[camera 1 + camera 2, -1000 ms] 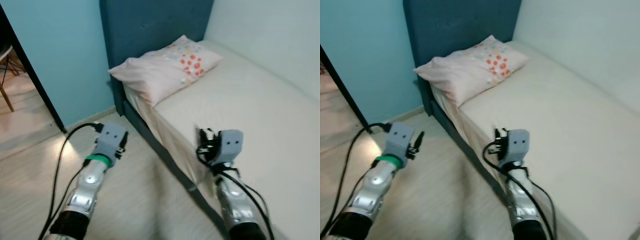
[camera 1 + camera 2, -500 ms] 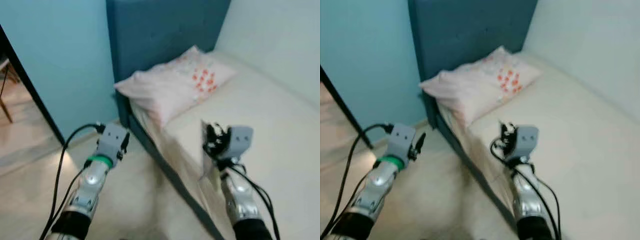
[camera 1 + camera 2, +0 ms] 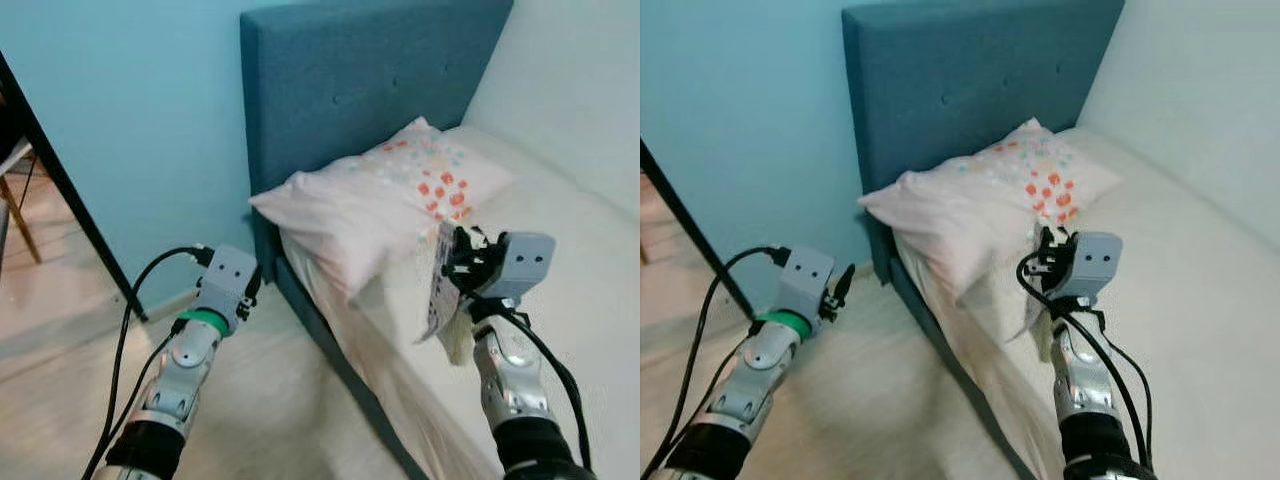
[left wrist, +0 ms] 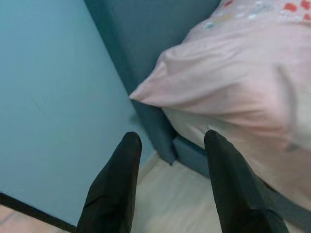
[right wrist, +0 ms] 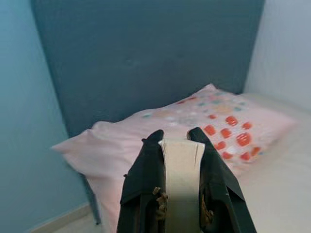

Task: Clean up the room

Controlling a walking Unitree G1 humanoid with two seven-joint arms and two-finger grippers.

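Observation:
My right gripper (image 3: 457,252) is shut on a thick book (image 3: 437,292) with a lettered cover; it hangs edge-on over the bed's near side, just in front of the pillow. In the right wrist view the book's cream edge (image 5: 181,162) sits between the black fingers (image 5: 146,170). A pink pillow (image 3: 385,200) with red dots lies at the head of the cream bed (image 3: 590,270), against a blue headboard (image 3: 350,90). My left gripper (image 4: 170,141) is open and holds nothing, over the floor beside the bed frame (image 4: 189,153).
A light blue wall (image 3: 130,120) runs left of the headboard. A dark door frame (image 3: 60,190) and a chair leg (image 3: 18,205) stand at far left. Pale wood floor (image 3: 270,410) lies between the wall and bed. A white wall (image 3: 590,90) borders the bed's far side.
The camera has moved in and tilted up toward the headboard. My right gripper has risen with the book toward the pillow. The left arm holds about the same pose.

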